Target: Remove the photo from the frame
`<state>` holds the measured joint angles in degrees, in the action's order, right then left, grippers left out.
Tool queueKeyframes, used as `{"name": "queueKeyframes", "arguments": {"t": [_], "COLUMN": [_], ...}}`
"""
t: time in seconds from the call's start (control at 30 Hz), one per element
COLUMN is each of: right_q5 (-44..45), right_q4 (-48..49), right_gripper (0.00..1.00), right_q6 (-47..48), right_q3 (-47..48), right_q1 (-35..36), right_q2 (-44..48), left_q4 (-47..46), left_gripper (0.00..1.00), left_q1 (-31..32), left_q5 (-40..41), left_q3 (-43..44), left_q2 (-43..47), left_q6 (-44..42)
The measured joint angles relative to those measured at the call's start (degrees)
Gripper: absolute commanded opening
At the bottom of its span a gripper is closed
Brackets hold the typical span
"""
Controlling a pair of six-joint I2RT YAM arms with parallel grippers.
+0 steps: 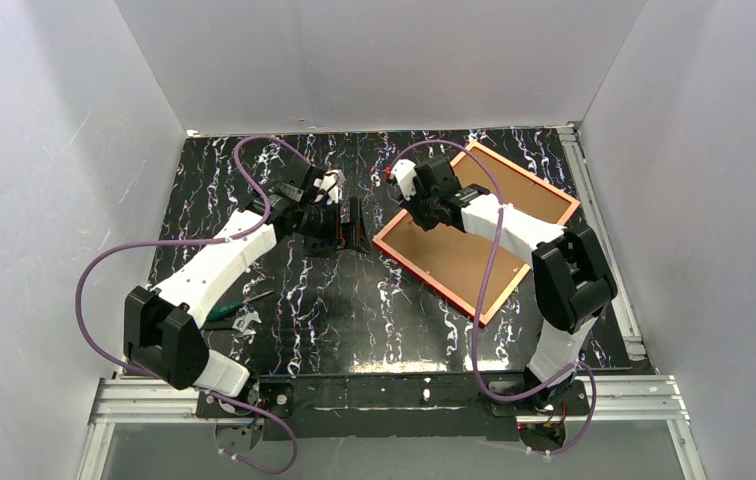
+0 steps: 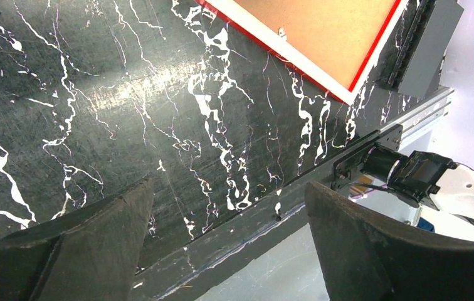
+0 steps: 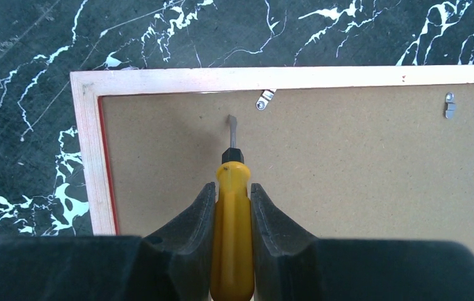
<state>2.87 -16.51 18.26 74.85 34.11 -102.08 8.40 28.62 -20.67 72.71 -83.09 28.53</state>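
Black marbled table (image 1: 334, 310). The frame (image 1: 424, 278) lies face down at far right, brown backing board (image 1: 454, 255) uppermost. Left gripper (image 2: 228, 188) hangs wide apart, empty, left of it. Right gripper (image 3: 233, 207) clamps a yellow screwdriver (image 3: 233, 182), blade over the board near a metal clip (image 3: 264, 99).

Even, bright light from above; a white glare smear on the glossy table (image 2: 131, 88); wrist views' nearest edges blur slightly.

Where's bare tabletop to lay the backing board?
Free: near-centre table, bordered by the frame, the left arm and the bases; also the far-left corner. Crowded: right half under the frame, tools beside the left arm.
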Motion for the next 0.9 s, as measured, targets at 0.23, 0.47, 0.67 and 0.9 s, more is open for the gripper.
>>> {"name": "queueKeyframes", "arguments": {"t": [0.23,0.47,0.67,0.9], "right_q5": [0.1,1.2,4.3,5.8], "right_q4": [0.4,0.4,0.5,0.6], "right_gripper": [0.01,0.01,0.01,0.01], "right_q6": [1.6,1.9,2.2,2.2], "right_q3": [1.4,4.1,4.1,4.1], "right_q1": [0.0,0.0,-0.3,-1.2], "right_q2": [-2.1,-4.3,-4.5,-4.7], "left_q4": [0.0,-0.2,-0.3,-0.4], "left_gripper": [0.90,0.90,0.90,0.90], "left_q1": [0.0,-0.4,-0.5,-0.7], "left_q5": [0.0,0.0,0.0,0.0], "left_q3": [0.0,0.0,0.0,0.0], "left_q2": [0.0,0.0,0.0,0.0], "left_q6": [0.0,0.0,0.0,0.0]}}
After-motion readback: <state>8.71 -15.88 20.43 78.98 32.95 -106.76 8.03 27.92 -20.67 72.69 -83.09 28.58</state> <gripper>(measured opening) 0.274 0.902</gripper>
